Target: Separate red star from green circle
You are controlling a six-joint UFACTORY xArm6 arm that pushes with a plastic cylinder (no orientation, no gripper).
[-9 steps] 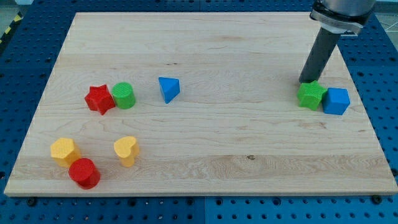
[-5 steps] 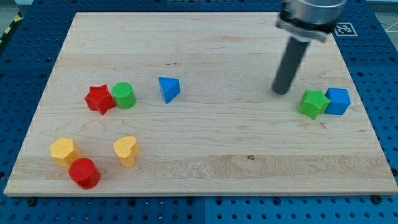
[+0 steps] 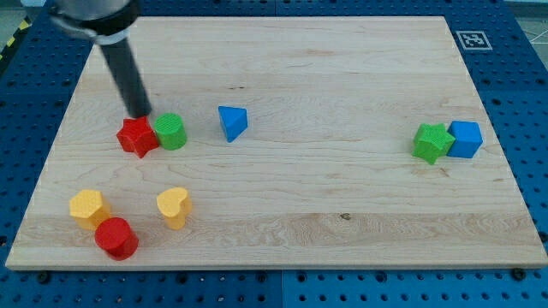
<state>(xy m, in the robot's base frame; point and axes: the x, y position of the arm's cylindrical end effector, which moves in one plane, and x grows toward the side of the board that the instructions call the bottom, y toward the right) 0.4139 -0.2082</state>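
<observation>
The red star (image 3: 136,137) lies on the wooden board (image 3: 282,77) at the view's left, touching the green circle (image 3: 170,131) on its right. My tip (image 3: 139,115) stands just above the red star's top edge, close to the seam between the star and the green circle. The dark rod rises from there toward the view's top left.
A blue triangle (image 3: 232,121) lies right of the green circle. A yellow hexagon (image 3: 88,208), a red cylinder (image 3: 116,238) and a yellow heart (image 3: 173,206) sit at the lower left. A green star (image 3: 431,142) touches a blue cube (image 3: 465,139) at the right.
The rod has swept from the green star at the right across the board to the left, and now stands just above the red star. No block near the star has moved.
</observation>
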